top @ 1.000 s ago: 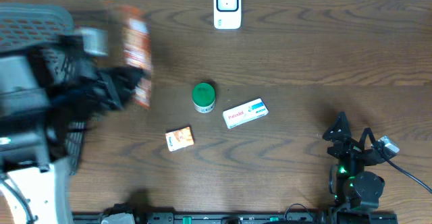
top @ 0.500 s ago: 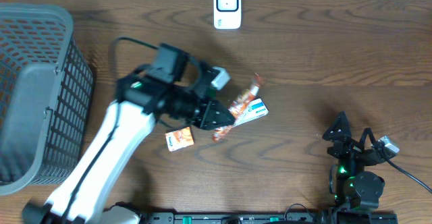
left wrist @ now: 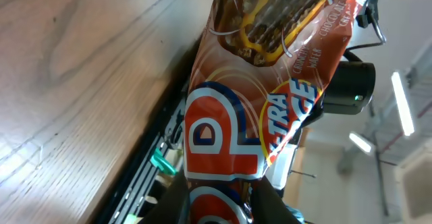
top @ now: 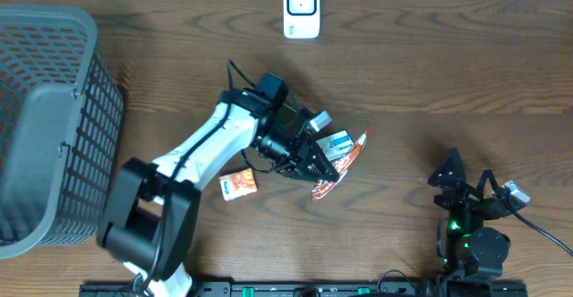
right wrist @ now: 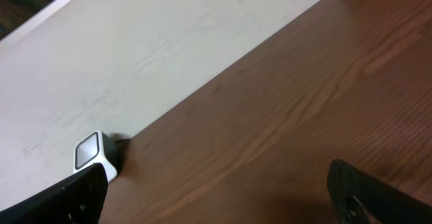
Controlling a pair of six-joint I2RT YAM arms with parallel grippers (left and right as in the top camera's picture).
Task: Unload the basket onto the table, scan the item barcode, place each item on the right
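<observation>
We see the left gripper (top: pixel 315 163) clamped on the wafer packet (top: pixel 343 160), swung from the basket (top: pixel 97 73) at nine o'clock to table centre. The scanner (top: pixel 302 9) waits at twelve o'clock, so scanning remains; the right gripper (top: pixel 467 182) rests, fingers apart, at four o'clock.

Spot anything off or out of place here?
Nothing spilled or damaged. One oddity: the left gripper holds the wafer packet tilted by the white box, mid-table, far from the scanner at the far edge.
</observation>
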